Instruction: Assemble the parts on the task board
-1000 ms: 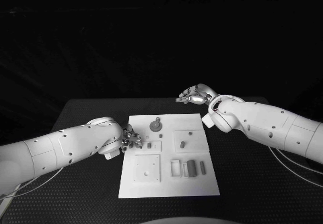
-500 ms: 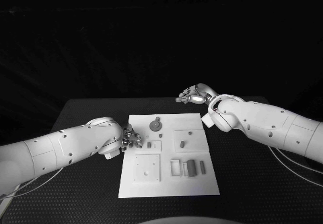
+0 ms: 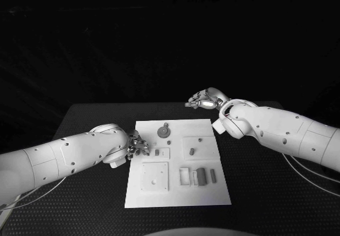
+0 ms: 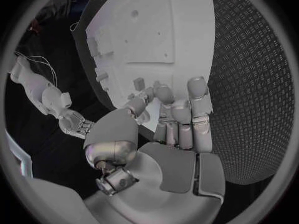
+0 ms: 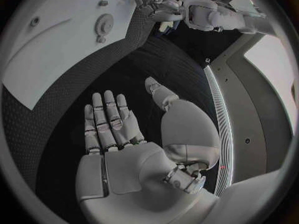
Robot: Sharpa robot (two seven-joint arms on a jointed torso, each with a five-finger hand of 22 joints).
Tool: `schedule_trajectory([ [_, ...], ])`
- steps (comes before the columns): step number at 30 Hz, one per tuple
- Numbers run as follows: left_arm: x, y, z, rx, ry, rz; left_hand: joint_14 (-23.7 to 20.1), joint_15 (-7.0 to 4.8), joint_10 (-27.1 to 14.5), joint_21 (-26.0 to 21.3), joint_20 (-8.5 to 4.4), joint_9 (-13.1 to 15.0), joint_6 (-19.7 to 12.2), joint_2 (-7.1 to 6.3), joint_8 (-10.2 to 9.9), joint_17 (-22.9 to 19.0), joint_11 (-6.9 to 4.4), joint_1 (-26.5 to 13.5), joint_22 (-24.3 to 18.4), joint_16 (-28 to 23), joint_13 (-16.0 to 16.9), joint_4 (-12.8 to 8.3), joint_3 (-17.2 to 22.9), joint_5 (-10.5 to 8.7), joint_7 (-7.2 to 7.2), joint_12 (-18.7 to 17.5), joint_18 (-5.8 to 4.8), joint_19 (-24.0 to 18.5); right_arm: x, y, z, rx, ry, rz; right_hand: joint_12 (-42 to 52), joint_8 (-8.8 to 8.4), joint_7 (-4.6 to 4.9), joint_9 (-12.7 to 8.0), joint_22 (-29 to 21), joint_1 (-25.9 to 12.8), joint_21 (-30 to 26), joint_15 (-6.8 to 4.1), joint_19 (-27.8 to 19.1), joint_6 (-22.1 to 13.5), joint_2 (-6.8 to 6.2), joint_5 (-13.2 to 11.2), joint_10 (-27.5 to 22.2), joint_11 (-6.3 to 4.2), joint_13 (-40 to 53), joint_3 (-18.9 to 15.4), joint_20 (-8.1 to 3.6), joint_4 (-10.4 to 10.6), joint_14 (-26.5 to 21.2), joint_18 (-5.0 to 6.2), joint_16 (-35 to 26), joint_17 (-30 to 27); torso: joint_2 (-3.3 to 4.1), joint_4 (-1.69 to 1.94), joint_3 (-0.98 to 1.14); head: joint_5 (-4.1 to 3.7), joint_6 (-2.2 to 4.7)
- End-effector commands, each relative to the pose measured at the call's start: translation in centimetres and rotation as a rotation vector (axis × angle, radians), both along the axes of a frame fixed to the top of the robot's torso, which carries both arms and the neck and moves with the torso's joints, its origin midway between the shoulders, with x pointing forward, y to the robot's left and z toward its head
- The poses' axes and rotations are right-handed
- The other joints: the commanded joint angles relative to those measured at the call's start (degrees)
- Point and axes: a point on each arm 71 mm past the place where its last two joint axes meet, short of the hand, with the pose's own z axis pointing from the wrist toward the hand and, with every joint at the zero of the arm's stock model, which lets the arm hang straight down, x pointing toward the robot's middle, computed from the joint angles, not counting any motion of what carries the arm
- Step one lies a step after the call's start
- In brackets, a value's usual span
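The task board (image 3: pixel 177 194) lies in the middle of the black counter (image 3: pixel 85 196). Nearest the robot, at the board's 5 o'clock, a row of small upright bar parts (image 3: pixel 201 177) stands beside a framed slot; at 7 o'clock sits a square plate (image 3: pixel 155 177) with a hole. These pieces look small, rigid and light, probably smooth plastic or metal, so they would likely slip under a loose pinch; a fingertip hold across the narrow sides of a bar seems the sound grip.

Further out, at the board's 9 o'clock edge, the left robot hand (image 3: pixel 136 147) is over the board with fingers curled in. In the left wrist view its fingertips (image 4: pixel 163 93) close around a small block, though whether it is truly pinched or merely touched cannot be told.

At 12 o'clock lies a gear (image 3: pixel 163 131), best taken by its rim. Beyond the board's far right corner, the right robot hand (image 3: pixel 205 101) hovers above the counter with fingers extended, holding nothing.
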Motion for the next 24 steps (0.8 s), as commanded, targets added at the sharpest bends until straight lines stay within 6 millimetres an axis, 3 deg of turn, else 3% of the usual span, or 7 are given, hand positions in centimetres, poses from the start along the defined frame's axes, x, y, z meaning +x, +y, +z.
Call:
schedule_trajectory([
  [1,-0.46,-0.02,-0.70,0.009,0.014,-0.007,0.76,-1.04,0.36,0.26,-0.29,0.07,3.79,0.49,0.02,0.08,0.09,0.84,1.08,0.18,0.05,-0.04,1.04,0.18,0.61,0.27,0.06,0.11,-0.05,0.13,-0.07,0.001,0.003,0.014,0.36,0.19,1.83,-0.10,0.10,0.11,-0.32,0.09,-0.11,-0.45,0.62,-0.08,-0.45,0.12,-0.11,-0.13,0.00,0.21,-0.49,-0.38,-0.38,0.08,0.00,0.00,-0.01,0.00,0.00],
  [24,-0.62,0.15,-0.87,0.008,0.010,-0.007,0.80,-1.04,0.42,0.31,-0.25,0.14,3.88,0.56,-0.09,0.13,0.09,1.04,1.07,0.20,0.07,-0.13,1.15,0.42,0.61,0.25,0.04,0.14,-0.09,0.06,-0.20,0.001,0.007,0.015,0.41,0.22,1.82,-0.14,0.17,0.06,-0.42,0.08,-0.12,-0.46,0.65,-0.08,-0.46,0.12,-0.20,-0.16,0.00,0.25,-0.50,-0.38,-0.38,0.09,0.00,0.00,0.03,0.10,-0.10],
])
